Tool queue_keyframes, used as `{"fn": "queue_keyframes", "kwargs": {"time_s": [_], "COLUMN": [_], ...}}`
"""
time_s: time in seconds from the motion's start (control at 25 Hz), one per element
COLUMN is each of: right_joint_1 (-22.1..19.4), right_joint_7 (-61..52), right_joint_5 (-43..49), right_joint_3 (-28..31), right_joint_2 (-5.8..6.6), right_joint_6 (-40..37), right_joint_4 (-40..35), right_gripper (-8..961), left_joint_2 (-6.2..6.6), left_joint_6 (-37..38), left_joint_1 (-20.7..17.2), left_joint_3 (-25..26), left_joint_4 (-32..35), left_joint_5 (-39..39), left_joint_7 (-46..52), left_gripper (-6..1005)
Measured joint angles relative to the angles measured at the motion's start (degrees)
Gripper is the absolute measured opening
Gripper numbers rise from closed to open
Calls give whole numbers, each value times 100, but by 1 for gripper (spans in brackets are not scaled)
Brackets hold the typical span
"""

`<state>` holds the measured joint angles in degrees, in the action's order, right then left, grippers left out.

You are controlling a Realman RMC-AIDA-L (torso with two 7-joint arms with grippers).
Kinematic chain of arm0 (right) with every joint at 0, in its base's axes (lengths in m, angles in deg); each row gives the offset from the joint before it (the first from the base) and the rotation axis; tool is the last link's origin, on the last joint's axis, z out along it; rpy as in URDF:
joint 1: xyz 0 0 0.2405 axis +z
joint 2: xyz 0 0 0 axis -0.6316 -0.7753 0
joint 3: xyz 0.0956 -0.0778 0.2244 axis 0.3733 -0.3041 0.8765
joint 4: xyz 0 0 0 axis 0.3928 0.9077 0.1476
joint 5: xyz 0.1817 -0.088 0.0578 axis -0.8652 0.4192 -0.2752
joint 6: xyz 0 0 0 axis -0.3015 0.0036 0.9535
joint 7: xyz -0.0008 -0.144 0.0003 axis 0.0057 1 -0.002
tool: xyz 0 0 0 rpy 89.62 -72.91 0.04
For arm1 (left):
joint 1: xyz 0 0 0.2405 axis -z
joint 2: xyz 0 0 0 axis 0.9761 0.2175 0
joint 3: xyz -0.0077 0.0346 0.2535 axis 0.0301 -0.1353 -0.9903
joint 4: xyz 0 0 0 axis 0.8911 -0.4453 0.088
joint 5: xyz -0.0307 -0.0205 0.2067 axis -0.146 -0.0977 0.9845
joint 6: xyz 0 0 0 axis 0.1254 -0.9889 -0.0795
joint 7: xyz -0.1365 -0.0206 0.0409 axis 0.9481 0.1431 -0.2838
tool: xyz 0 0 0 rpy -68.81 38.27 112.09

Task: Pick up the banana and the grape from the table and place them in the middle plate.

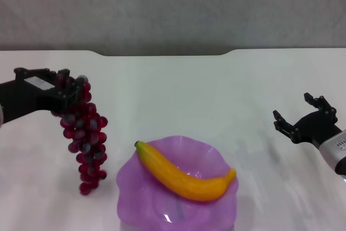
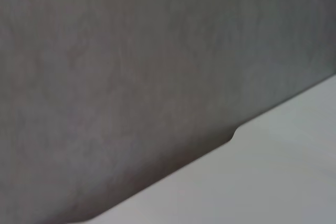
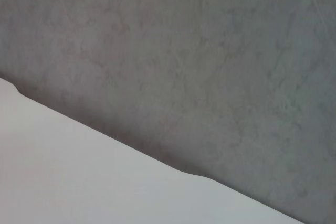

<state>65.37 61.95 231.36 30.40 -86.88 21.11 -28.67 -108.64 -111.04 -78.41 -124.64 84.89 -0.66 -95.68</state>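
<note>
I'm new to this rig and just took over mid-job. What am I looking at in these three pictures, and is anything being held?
It is a two-armed robot at a white table. The wide picture comes from its head camera. The other two come from wrist cameras; both show only the table's far edge and a grey wall. The left gripper holds the grape bunch by its top, hanging beside the middle plate. The banana already lies in that purple plate. The right gripper is open and empty, off to the plate's right.
</note>
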Motion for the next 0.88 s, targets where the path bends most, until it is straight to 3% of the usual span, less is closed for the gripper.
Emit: {"fn": "queue_keyframes", "kwargs": {"time_s": [0.64, 0.88], "right_joint_1": [-10, 1], "right_joint_7": [0, 0], "right_joint_5": [0, -2], "right_joint_3": [0, 1], "right_joint_2": [0, 0], "right_joint_6": [9, 40], "right_joint_4": [-23, -61], "right_gripper": [878, 878], "left_joint_2": [-27, -24], "left_joint_6": [109, -261], "left_joint_1": [-838, -1096], "left_joint_3": [160, 30], "left_joint_4": [470, 529], "left_joint_5": [-2788, -3725], "left_joint_7": [-2557, -3225], "left_gripper": [296, 292]}}
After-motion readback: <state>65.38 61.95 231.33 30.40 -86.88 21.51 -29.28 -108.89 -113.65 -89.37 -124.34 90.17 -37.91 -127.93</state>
